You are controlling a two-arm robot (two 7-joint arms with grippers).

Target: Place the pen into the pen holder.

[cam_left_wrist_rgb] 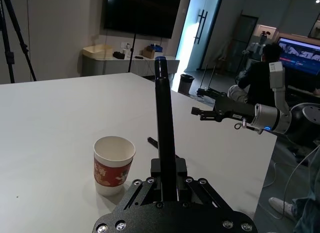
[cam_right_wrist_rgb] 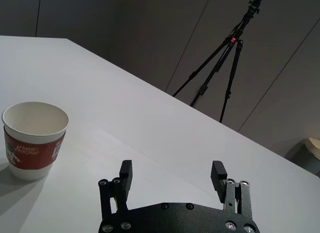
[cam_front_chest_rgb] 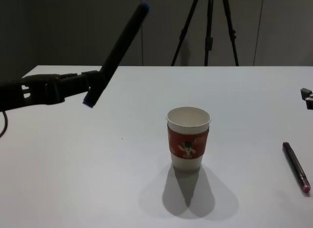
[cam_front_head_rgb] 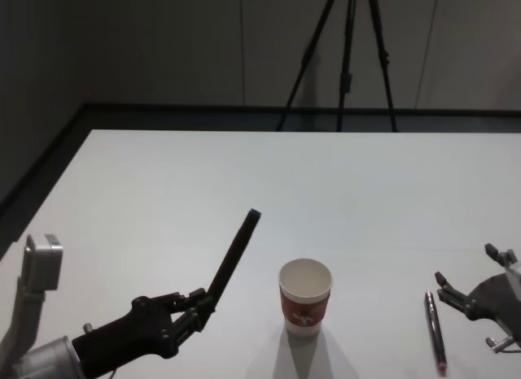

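Left tool [cam_front_head_rgb: 201,302] over the near-left corner of the surface [cam_front_head_rgb: 326,176], pinching a black pen [cam_front_head_rgb: 236,253] near its lower end; shaft slants up, clear of the surface. Pen holder [cam_front_head_rgb: 305,298] upright by the middle of the near edge. Near-right corner: second pen [cam_front_head_rgb: 435,326] lying flat, with the right tool [cam_front_head_rgb: 466,265] just beside it, fingers spread. Tripod [cam_front_head_rgb: 342,62] stands beyond the far edge.

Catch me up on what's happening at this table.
The left gripper holds a dark pen tilted upward, above the white table, left of the pen holder, a red-sleeved paper cup standing upright with nothing in it. The right gripper sits open near a second pen lying flat on the table.
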